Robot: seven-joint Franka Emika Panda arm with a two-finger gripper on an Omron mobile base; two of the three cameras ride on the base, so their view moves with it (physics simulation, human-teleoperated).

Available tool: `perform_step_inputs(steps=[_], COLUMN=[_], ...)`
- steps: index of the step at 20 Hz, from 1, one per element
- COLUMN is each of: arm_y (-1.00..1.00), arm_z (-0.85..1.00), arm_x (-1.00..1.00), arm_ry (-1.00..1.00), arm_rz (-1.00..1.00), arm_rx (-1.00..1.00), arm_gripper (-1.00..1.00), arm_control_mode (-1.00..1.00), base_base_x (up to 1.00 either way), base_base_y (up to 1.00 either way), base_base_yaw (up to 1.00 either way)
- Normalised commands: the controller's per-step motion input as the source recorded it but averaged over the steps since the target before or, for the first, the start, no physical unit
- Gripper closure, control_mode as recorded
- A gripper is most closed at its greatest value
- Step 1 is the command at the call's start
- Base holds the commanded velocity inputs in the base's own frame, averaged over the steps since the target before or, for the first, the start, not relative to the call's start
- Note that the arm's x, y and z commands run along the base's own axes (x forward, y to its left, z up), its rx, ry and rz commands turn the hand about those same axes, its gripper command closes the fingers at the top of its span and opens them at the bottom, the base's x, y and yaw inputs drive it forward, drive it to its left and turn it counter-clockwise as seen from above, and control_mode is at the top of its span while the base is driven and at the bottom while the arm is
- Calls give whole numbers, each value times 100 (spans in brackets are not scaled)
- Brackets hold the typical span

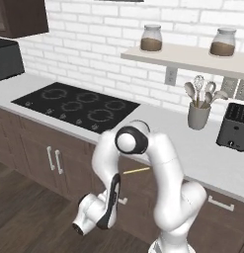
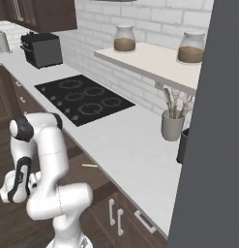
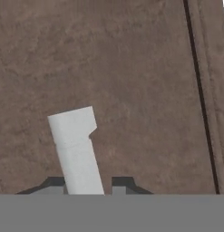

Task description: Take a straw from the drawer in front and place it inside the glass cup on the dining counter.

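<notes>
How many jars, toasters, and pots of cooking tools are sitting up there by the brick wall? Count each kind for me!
Jars on the shelf: 2, the left jar and the right jar.
Toasters: 1, the black toaster.
Grey holder of cooking tools: 1, the holder.
Total: 4

A home kitchen: black hob (image 1: pixel 76 105) set in a worktop (image 1: pixel 202 153), white brick wall (image 1: pixel 94 39), toaster (image 1: pixel 234 127)

Stood against white brick wall (image 1: pixel 89 34): grey-white worktop (image 1: pixel 202 153) with black hob (image 1: pixel 76 106), dark cabinets (image 1: pixel 44 158), dark wood floor (image 1: pixel 29 222).
</notes>
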Motion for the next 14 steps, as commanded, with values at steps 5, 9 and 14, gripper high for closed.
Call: perform_step_inputs(steps=[5, 9, 14], arm_y=[93, 73, 14], arm_z=[18, 19, 49], arm_x=[-90, -62, -28], arm_ry=[8, 18, 43], arm_rz=[4, 1, 0], arm_rx=[5, 10, 29], arm_gripper=[100, -100, -100], arm_control_mode=[-100, -100, -100], base_base_x=[0, 0, 0], base_base_y=[0, 0, 0], base_base_yaw=[0, 0, 0])
